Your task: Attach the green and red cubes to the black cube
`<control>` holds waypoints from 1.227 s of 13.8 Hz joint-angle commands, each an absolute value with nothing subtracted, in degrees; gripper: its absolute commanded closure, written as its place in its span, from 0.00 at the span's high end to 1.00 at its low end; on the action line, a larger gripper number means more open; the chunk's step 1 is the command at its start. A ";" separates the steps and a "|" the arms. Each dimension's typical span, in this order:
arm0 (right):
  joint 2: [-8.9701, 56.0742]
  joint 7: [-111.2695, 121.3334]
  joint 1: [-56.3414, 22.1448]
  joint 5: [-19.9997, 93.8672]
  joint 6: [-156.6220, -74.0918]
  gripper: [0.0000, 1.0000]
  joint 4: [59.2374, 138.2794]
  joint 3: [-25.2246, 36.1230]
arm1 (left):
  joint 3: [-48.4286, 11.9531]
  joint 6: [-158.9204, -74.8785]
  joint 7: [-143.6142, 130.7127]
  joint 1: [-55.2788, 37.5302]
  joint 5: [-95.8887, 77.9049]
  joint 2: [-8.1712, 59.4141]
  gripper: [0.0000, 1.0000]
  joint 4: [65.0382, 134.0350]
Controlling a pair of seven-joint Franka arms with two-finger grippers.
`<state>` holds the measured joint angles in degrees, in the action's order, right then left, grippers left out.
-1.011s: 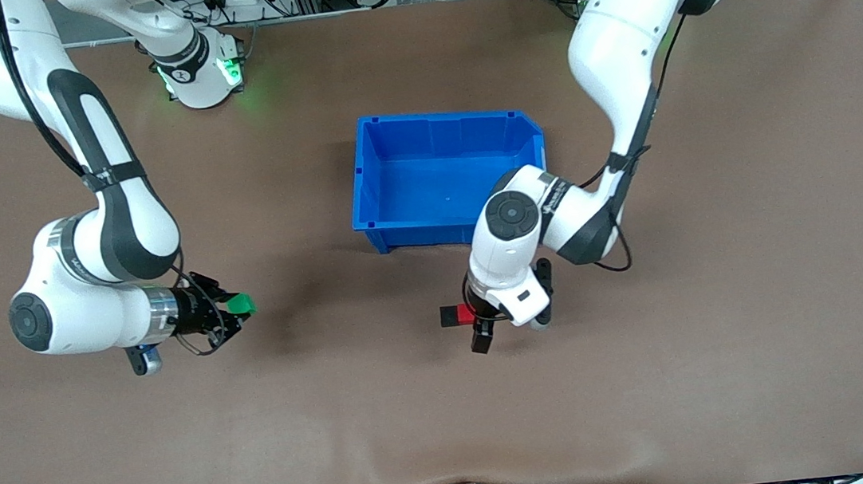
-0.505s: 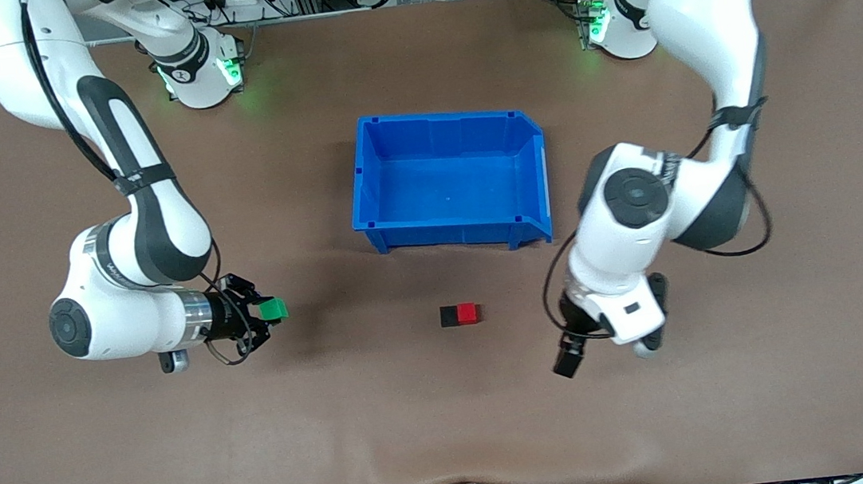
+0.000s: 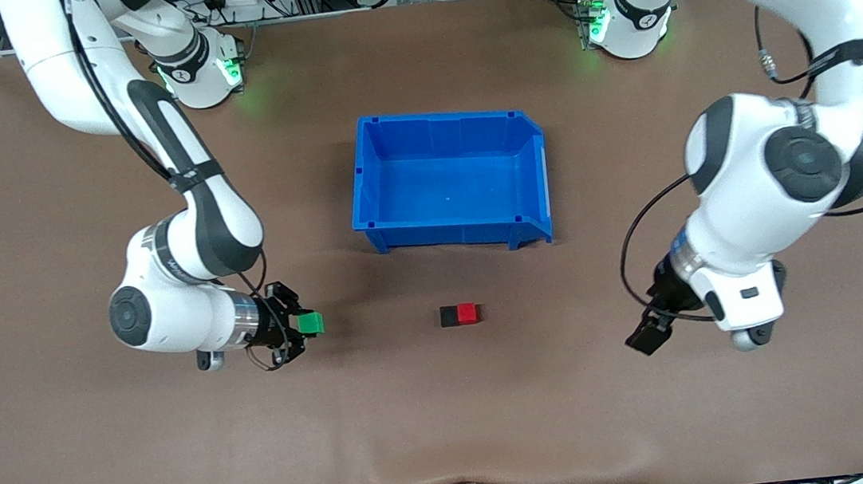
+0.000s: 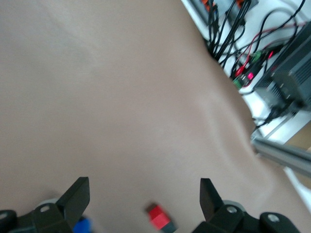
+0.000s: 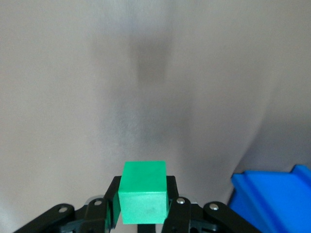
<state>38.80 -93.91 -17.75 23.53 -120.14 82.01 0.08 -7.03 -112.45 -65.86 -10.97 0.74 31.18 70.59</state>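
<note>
In the front view the black cube (image 3: 449, 316) and the red cube (image 3: 468, 313) lie touching side by side on the brown desk (image 3: 450, 416), the pair's long axis running along the desk from one arm's end toward the other, the red cube at the left arm's end of the pair; both sit nearer the camera than the blue bin (image 3: 449, 180). The right hand (image 3: 304, 327) is clenched on the green cube (image 3: 310, 323), which it carries low over the desk, pointing toward the joined pair, well apart from it toward the right arm's end. The left hand (image 3: 647, 335) is over bare desk toward the left arm's end, well apart from the red cube, fingers spread and grasping nothing. Cables and equipment racks line the desk's edge by the bases. In the left wrist view the two black fingertips (image 4: 77, 194) stand wide apart, with the red cube (image 4: 159, 216) on the desk between them, cables and a metal rail at the desk's edge. In the right wrist view the green cube (image 5: 144, 199) sits squarely between the fingers, a flat face forward, the blue bin's corner (image 5: 272, 199) beside it.
</note>
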 commanded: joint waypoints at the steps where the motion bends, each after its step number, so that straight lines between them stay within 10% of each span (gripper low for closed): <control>1: 41.13 -99.39 -20.47 24.35 -123.65 0.00 79.81 0.53 | -7.82 -108.12 -57.16 -9.15 -0.61 27.17 1.00 74.34; 8: 47.45 -109.67 -25.40 24.26 -131.99 0.00 74.71 0.53 | -7.74 -108.02 -36.33 -8.79 -0.62 11.18 1.00 94.20; 17: 53.87 -116.36 -30.14 24.08 -135.25 0.00 68.47 0.62 | -7.03 -98.71 -10.04 -4.40 0.53 5.99 1.00 93.34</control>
